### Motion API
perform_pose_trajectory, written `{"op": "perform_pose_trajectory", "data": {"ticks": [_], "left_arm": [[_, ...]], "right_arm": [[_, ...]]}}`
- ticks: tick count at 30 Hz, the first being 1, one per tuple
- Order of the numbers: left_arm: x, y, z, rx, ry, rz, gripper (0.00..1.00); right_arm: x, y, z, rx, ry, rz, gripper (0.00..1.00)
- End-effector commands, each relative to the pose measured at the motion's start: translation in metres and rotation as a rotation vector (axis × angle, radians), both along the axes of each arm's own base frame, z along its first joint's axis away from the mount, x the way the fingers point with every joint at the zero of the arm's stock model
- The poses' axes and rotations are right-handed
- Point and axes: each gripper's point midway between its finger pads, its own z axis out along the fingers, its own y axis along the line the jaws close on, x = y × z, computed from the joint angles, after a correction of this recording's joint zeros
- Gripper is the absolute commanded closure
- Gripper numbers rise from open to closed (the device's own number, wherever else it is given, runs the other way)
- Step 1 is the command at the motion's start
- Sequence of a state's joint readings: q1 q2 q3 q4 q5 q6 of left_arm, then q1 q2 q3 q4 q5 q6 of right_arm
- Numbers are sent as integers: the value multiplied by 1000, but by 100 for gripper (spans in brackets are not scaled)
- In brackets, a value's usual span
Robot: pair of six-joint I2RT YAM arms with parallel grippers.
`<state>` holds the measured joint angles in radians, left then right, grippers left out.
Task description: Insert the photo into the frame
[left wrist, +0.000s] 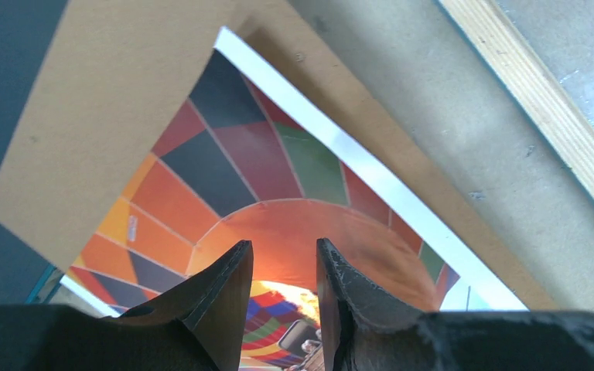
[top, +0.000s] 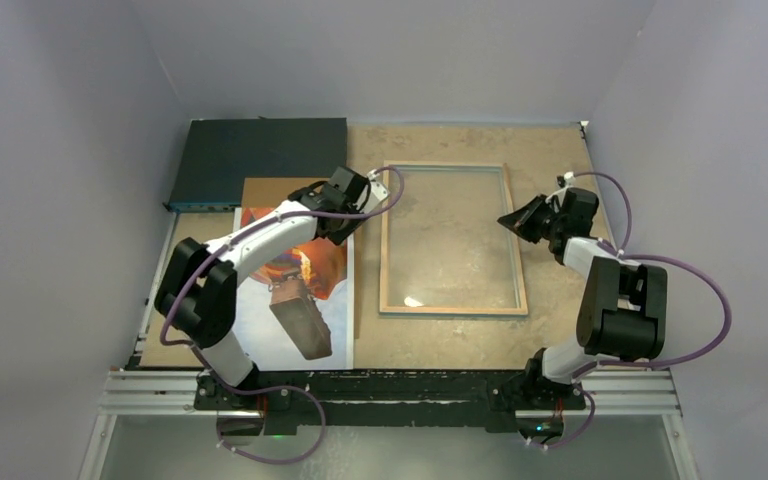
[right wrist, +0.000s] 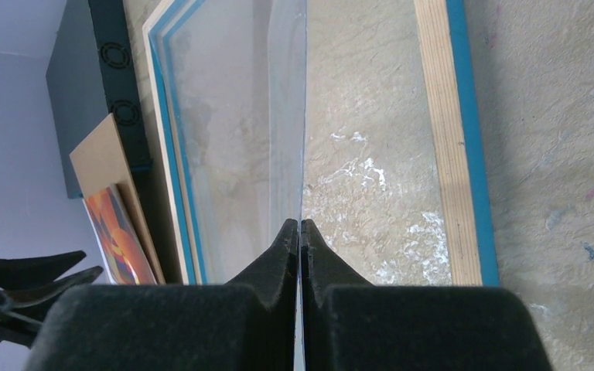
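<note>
Right gripper (right wrist: pixel 300 224) clenched on edge of clear pane (right wrist: pixel 288 93), tilting it up off frame (top: pixel 452 308) — likely opening room for print. Photo (top: pixel 256 330) flat just left of frame — left gripper (left wrist: pixel 282 249) over it, jaws parted, grasping nothing.

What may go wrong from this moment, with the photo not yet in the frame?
1. The right gripper pinches the clear pane only by its thin edge, over the frame; the pane may slip out.
2. The left gripper is open over the photo, which lies flat on the brown board; it may crease the print or catch the board.
</note>
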<state>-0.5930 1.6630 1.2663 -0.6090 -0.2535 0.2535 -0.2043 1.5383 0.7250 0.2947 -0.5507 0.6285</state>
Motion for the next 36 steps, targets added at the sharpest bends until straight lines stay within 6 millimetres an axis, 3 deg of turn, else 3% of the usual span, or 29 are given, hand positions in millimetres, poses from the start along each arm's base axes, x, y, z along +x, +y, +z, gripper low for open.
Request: {"op": "perform_pose_trajectory", "data": {"ticks": [1,11,15,22,26,30,36], "left_arm": [[16,-24,8,-91,-52,16,66],[29,-77,-4,-254,-44,-43,67],[34,-89,-6,-274,-60,-62,68],[35,-102,-20,-289,-46,-95,69],[37,-104,-31,-291,-31,-89,69],[38,-106,-42,-291,-13,-72,73],[36,-105,-57,-277,18,-62,79]], "right_arm": [[-2,7,10,37,-7,30,100],[-5,1,20,20,-15,-26,100],[-8,1,22,24,-25,-45,100],[-15,6,22,57,-8,-40,100],[-8,2,31,42,-42,-48,100],[-8,12,32,99,-20,1,100],[-3,17,59,135,-75,16,100]]}}
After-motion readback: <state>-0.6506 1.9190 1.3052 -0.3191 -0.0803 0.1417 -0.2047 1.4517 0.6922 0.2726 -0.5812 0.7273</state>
